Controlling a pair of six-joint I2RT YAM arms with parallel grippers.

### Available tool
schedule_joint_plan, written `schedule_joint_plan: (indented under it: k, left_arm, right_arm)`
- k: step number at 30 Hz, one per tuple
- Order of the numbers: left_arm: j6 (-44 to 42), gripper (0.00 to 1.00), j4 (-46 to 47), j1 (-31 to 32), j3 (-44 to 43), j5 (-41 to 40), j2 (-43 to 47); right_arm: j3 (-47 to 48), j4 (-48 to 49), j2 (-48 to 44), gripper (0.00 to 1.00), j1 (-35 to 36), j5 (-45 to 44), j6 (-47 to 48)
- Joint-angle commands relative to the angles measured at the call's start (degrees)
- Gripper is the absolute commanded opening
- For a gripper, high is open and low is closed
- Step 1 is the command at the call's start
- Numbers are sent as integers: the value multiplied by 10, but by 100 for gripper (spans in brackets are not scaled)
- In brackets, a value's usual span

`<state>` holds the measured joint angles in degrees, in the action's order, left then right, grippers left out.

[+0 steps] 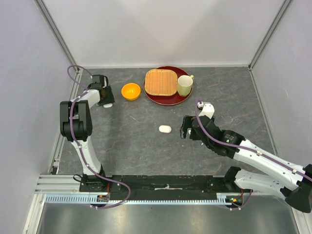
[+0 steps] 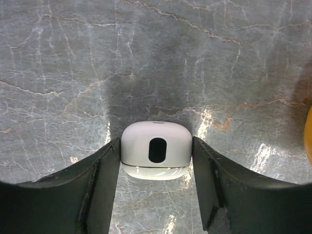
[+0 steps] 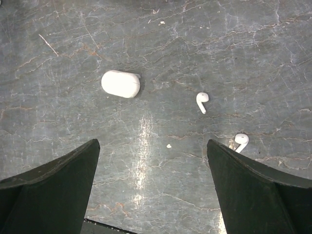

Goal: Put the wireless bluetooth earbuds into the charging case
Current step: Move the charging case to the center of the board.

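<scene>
A white closed charging case (image 2: 156,151) with a dark oval mark sits on the grey marbled table between my left gripper's fingers. My left gripper (image 2: 156,141) is closing on it, both pads at its sides; in the top view the gripper (image 1: 106,100) is at the far left over that case (image 1: 108,104). A second white closed case (image 1: 165,128) lies mid-table and also shows in the right wrist view (image 3: 121,84). Two white earbuds (image 3: 202,101) (image 3: 241,141) lie on the table, the nearer one beside my right finger. My right gripper (image 3: 152,146) is open and empty, just right of the middle case (image 1: 186,127). Other earbuds are out of view.
An orange bowl (image 1: 130,91) stands right of my left gripper; its edge shows in the left wrist view (image 2: 309,134). A red plate (image 1: 168,100) at the back holds a woven tray (image 1: 160,82) and a pale cup (image 1: 185,85). A white crumb (image 3: 168,146) lies between my right fingers.
</scene>
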<state>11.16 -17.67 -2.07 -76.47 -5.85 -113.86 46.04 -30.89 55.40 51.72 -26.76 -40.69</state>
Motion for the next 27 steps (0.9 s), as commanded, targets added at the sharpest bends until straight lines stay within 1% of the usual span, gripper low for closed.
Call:
schedule_joint_plan:
  k: [1, 2, 3, 5, 8, 10, 11, 12, 14, 16, 18, 21, 22, 23, 24, 25, 27]
  left_arm:
    - [16, 62, -2, 0, 10, 29, 18]
    - [18, 61, -2, 0, 14, 32, 21]
    - [18, 57, -3, 1, 18, 40, 23]
    - [18, 53, -6, 0, 24, 51, 34]
    - [20, 46, -36, 2, 25, 81, 45]
    - [27, 45, -44, 3, 39, 116, 60]
    - [39, 43, -41, 7, 60, 130, 85]
    - [46, 43, -21, 10, 74, 158, 97]
    - [56, 43, -4, 16, 118, 181, 140]
    - [62, 43, 14, 49, 148, 189, 171]
    - [69, 43, 17, 61, 189, 189, 216]
    - [74, 44, 22, 112, 233, 189, 275]
    - [64, 44, 25, 150, 242, 186, 289]
    - [62, 46, 22, 170, 257, 167, 300]
    - [66, 46, 23, 187, 266, 163, 311]
    - [67, 47, 28, 217, 275, 163, 332]
    - [60, 48, 29, 247, 299, 147, 352]
  right_arm:
    - [26, 7, 2, 98, -3, 2, 8]
    - [26, 7, 2, 98, -3, 5, 7]
    - [26, 7, 2, 98, -3, 7, 6]
    - [24, 8, -2, 98, -3, 7, 4]
    - [19, 8, -6, 98, -3, 10, 1]
    - [18, 8, -10, 98, -3, 13, -1]
    - [16, 10, -11, 98, -4, 14, -2]
    - [15, 13, -12, 98, -4, 15, -3]
    - [13, 16, -13, 98, -4, 15, -9]
    - [13, 19, -13, 98, -4, 18, -11]
    - [13, 21, -15, 98, -4, 19, -15]
    - [6, 22, -21, 98, -5, 15, -25]
    - [2, 23, -22, 98, -5, 14, -27]
    - [0, 25, -23, 98, -5, 14, -30]
    - [-2, 26, -23, 98, -6, 13, -33]
    - [-2, 27, -25, 98, -6, 13, -38]
    - [-1, 26, -26, 98, -6, 11, -43]
